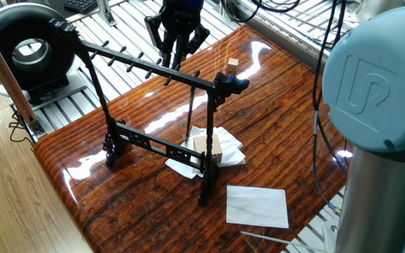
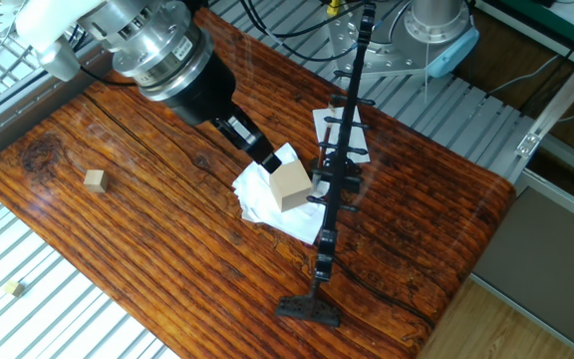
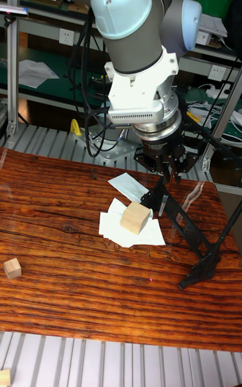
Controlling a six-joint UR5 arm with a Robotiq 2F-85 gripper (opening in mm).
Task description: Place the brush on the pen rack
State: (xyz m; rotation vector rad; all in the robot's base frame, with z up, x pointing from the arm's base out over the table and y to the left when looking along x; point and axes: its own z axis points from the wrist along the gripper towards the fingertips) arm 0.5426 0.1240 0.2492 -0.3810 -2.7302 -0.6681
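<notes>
**A:** In one fixed view, where does the thin dark writing brush (image 1: 189,112) sit relative to the black two-finger hand (image 1: 174,55)?

**B:** It hangs straight down under the peg-lined top bar of the black metal pen rack (image 1: 136,60), near the right-hand post. Its long axis is vertical and its tip points toward the crumpled white cloth (image 1: 228,145) on the glossy wooden table (image 1: 280,133). The hand is just above the bar, so the brush lies below it and slightly to the right in the picture.

**A:** Are the fingers clamped on it?

**B:** No, they have opened. The fingertips sit close to the bar and there is a gap between them.

**A:** And the other fixed view?

**B:** The hand (image 2: 265,158) points down beside the pale wooden block (image 2: 290,184), close to the pen rack (image 2: 339,170). I can make out the brush there, but not the finger gap.

**A:** The tall fixed view?

**B:** The hand (image 3: 165,170) hovers over the upper end of the rack (image 3: 191,229). A thin dark line below it may be the brush, but I can't be sure. I judge the placing nearly done. The next move should be straight upward along the brush's axis, so as not to knock it.
</notes>
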